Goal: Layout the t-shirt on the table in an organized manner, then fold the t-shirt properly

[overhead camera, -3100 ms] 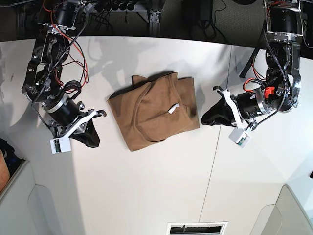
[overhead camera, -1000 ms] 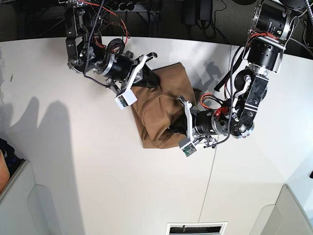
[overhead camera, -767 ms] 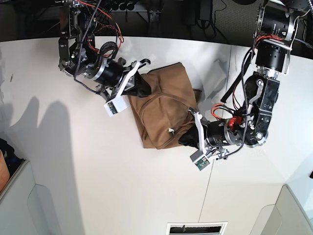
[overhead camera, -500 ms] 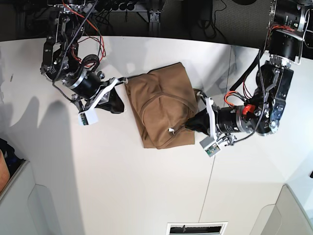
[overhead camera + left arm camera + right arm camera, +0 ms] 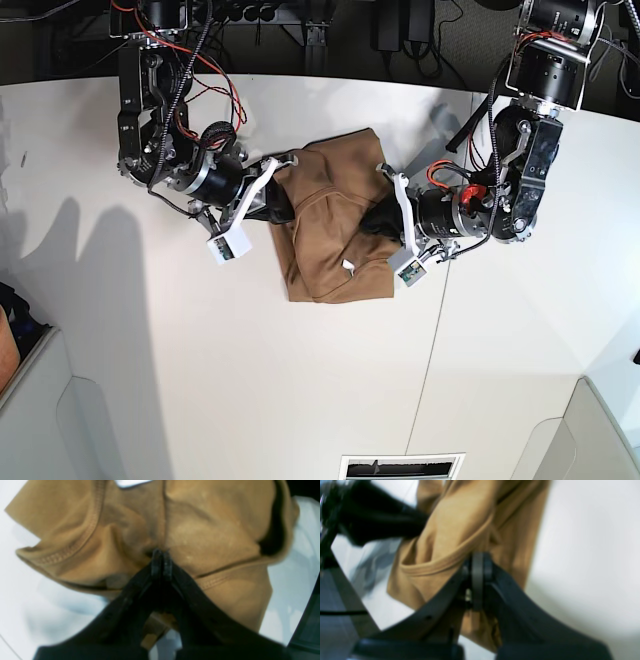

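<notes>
On the white table [image 5: 300, 380] the brown t-shirt [image 5: 335, 225] lies bunched between both arms, the left gripper [image 5: 160, 555] shut over one side of it and the right gripper [image 5: 477, 560] shut empty at its opposite edge.

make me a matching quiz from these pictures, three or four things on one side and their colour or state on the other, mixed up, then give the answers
Things:
1. t-shirt
2. table
3. left gripper
4. neck tag

Descriptions:
A. smooth white surface with a thin dark seam
B. black, shut over tan fabric
C. tan-brown, bunched up
D. small white strip

Pairs: 1-C, 2-A, 3-B, 4-D
</notes>
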Robot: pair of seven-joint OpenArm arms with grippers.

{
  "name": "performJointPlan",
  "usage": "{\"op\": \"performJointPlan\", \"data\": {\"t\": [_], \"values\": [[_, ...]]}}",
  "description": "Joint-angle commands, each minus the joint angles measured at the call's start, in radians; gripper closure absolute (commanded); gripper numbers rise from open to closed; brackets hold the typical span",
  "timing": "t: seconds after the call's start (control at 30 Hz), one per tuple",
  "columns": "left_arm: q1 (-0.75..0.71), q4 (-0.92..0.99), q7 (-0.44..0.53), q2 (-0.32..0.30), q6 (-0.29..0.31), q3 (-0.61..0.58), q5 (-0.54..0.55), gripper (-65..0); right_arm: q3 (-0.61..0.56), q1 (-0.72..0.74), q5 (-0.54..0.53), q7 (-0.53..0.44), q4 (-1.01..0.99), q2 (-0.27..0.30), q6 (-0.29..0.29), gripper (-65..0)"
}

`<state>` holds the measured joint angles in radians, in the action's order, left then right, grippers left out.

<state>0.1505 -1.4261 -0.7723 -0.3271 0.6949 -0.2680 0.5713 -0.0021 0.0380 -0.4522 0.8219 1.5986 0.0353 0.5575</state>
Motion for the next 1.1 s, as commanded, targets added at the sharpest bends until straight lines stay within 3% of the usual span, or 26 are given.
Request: {"op": "performJointPlan", "data": {"t": [0.0, 0.13, 0.43, 0.67, 0.8, 1.07], "values": [[0.025, -0.011, 0.021, -0.002, 0.003, 0.005, -0.007, 0.0, -0.006, 0.013, -0.023, -0.011, 0.015, -0.003, 0.006, 0.0], [0.05, -0.011, 0.027, -0.003, 0.003, 0.005, -0.043, 0.0, -0.011, -0.005, -0.081, -0.01, 0.015, -0.009, 0.007, 0.0], [0.068, -0.024, 0.02, -0.01, 0.003, 0.013, -0.039, 0.0, 0.001, -0.056, -0.039, -0.014, 0.032, -0.035, 0.007, 0.0], [0.062, -0.169, -0.066, -0.132, 0.003, 0.05, 0.142, 0.0, 0.105, -0.069, -0.012, 0.021, 0.166, -0.027, 0.007, 0.0], [0.043, -0.247, -0.146, -0.214, 0.003, 0.072, 0.241, 0.0, 0.162, -0.086, -0.037, 0.043, 0.205, 0.032, 0.006, 0.0], [-0.193, -0.377, -0.16, -0.319, 0.003, 0.232, 0.277, 0.0, 0.303, -0.294, -0.173, 0.06, 0.351, 0.171, 0.006, 0.0]]}}
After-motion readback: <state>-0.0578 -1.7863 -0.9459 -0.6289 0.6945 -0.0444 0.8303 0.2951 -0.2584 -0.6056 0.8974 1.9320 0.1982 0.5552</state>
